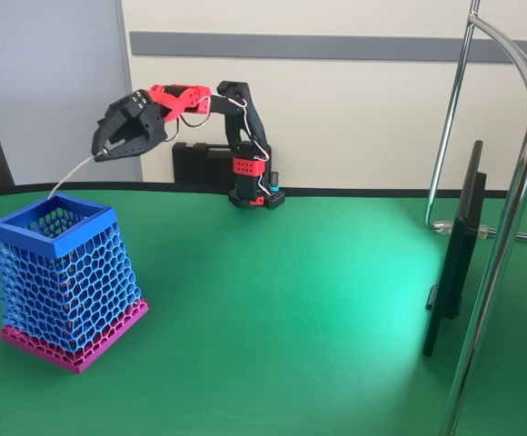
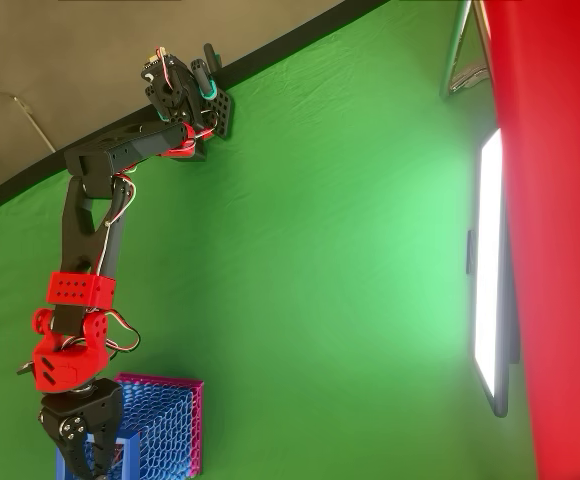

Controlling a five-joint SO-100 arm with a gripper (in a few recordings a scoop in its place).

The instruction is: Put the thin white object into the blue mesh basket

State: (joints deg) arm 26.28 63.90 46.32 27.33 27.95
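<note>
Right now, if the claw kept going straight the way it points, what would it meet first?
It seems the blue mesh basket. The claw points down and to the left in the fixed view, holding the thin white object above the basket's open rim. Depth is unclear, so it might pass behind the rim.

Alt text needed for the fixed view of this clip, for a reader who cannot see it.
A black and red robot arm reaches left, its gripper shut on a thin white strip that hangs down toward the open top of a blue mesh basket with a pink base. Both stand on a green table; a dark screen stands edge-on at the right.
</note>
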